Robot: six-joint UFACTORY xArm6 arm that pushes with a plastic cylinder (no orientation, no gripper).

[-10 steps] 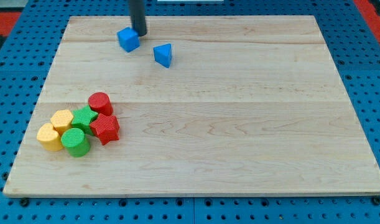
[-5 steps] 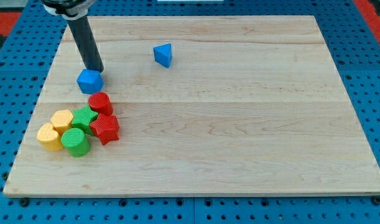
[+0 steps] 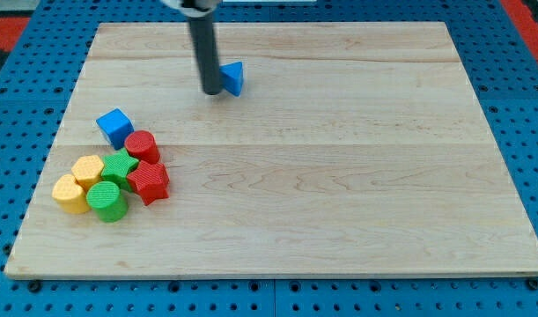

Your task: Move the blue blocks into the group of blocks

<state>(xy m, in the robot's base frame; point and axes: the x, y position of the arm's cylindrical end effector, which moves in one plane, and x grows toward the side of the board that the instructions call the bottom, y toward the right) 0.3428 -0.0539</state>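
Observation:
A blue cube lies at the view's left, touching the red cylinder at the top of the group. The group also holds a green star, a red block, two yellow blocks and a green cylinder. A blue triangular block lies apart near the view's top. My tip stands right at that block's left side, touching or nearly touching it.
The wooden board lies on a blue pegboard that surrounds it on all sides.
The blue cube was pushed down-left to the group's top. My tip then left it and moved up-right to the left side of the blue triangular block.

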